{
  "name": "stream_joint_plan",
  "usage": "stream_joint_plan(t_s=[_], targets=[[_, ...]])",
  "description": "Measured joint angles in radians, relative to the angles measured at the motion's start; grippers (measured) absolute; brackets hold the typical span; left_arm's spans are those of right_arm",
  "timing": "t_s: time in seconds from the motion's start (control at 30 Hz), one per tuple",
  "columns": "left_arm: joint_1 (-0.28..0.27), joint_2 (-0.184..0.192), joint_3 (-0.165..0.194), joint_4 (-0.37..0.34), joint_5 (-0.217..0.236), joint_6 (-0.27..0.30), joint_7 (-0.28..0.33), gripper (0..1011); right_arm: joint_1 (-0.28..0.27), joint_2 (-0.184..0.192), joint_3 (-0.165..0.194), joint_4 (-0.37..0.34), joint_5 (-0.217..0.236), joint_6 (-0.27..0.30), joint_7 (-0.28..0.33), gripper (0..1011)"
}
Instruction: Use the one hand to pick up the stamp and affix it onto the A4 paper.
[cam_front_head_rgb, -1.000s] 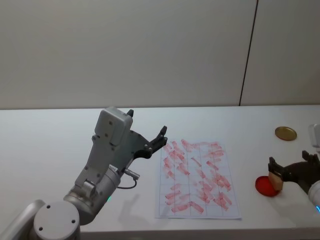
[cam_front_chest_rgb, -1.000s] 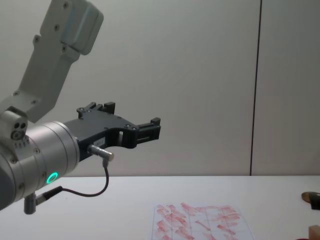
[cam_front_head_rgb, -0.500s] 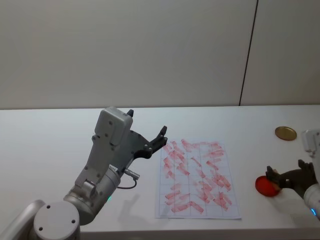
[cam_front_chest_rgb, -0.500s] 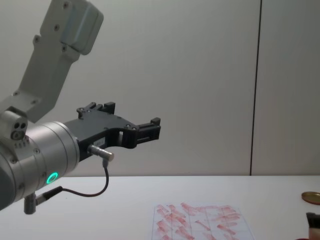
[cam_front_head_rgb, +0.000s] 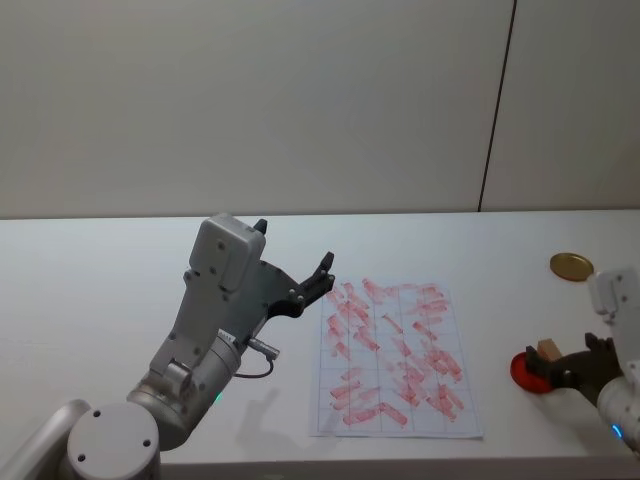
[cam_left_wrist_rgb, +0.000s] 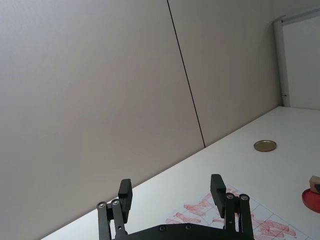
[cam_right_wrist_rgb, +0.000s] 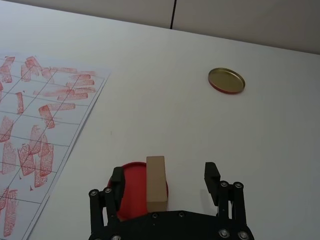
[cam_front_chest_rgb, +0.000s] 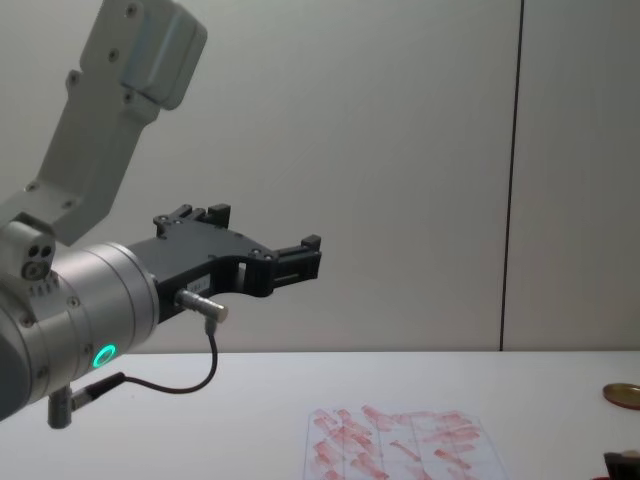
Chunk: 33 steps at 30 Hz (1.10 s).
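Observation:
The stamp (cam_right_wrist_rgb: 155, 183), a small tan block, stands upright on a round red ink pad (cam_right_wrist_rgb: 131, 189) to the right of the A4 paper (cam_front_head_rgb: 395, 355). That white gridded sheet carries many red ink marks. My right gripper (cam_right_wrist_rgb: 165, 178) is open around the stamp, with a gap on each side of it. In the head view the right gripper (cam_front_head_rgb: 565, 362) sits at the table's right front, around the stamp (cam_front_head_rgb: 547, 350). My left gripper (cam_left_wrist_rgb: 171, 190) hangs open and empty in the air left of the paper.
A flat round golden lid (cam_front_head_rgb: 571, 267) lies at the far right of the white table (cam_front_head_rgb: 120, 290). My raised left arm (cam_front_head_rgb: 215, 300) stands over the table's left part, close to the paper's left edge.
My right gripper, which was open and empty, has moved down around the stamp on the red pad and is starting to close. The left arm has not moved.

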Motion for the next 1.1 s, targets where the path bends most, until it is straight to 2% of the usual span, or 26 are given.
stream_joint_plan(t_s=[0.07,0.23,0.27,0.5,0.6,0.67,0.7,0.73,0.8,0.83,0.93,1.1], targets=[[0.000,0.000,0.000,0.000,0.000,0.000,0.000,993,0.004,-0.002,-0.001,0.009,-0.003,0.000,0.002,976],[0.000,0.000,0.000,0.000,0.000,0.000,0.000,993,0.012,-0.008,-0.004,0.032,-0.011,0.001,0.007,831],[0.000,0.000,0.000,0.000,0.000,0.000,0.000,993,0.014,-0.008,-0.004,0.034,-0.012,0.001,0.007,831],[0.000,0.000,0.000,0.000,0.000,0.000,0.000,993,0.023,-0.014,-0.008,0.057,-0.023,-0.001,0.016,596],[0.000,0.000,0.000,0.000,0.000,0.000,0.000,993,0.025,-0.016,-0.010,0.064,-0.026,-0.004,0.020,538],[0.000,0.000,0.000,0.000,0.000,0.000,0.000,993,0.026,-0.017,-0.011,0.067,-0.028,-0.005,0.022,443],[0.000,0.000,0.000,0.000,0.000,0.000,0.000,993,0.027,-0.017,-0.011,0.069,-0.028,-0.006,0.022,443],[0.000,0.000,0.000,0.000,0.000,0.000,0.000,993,0.027,-0.018,-0.011,0.071,-0.030,-0.008,0.024,376],[0.000,0.000,0.000,0.000,0.000,0.000,0.000,993,0.028,-0.019,-0.012,0.072,-0.031,-0.010,0.025,336],[0.000,0.000,0.000,0.000,0.000,0.000,0.000,993,0.028,-0.019,-0.012,0.073,-0.032,-0.011,0.026,275],[0.000,0.000,0.000,0.000,0.000,0.000,0.000,993,0.028,-0.020,-0.013,0.073,-0.035,-0.015,0.027,220],[0.000,0.000,0.000,0.000,0.000,0.000,0.000,993,0.024,-0.019,-0.013,0.062,-0.041,-0.019,0.027,220]])
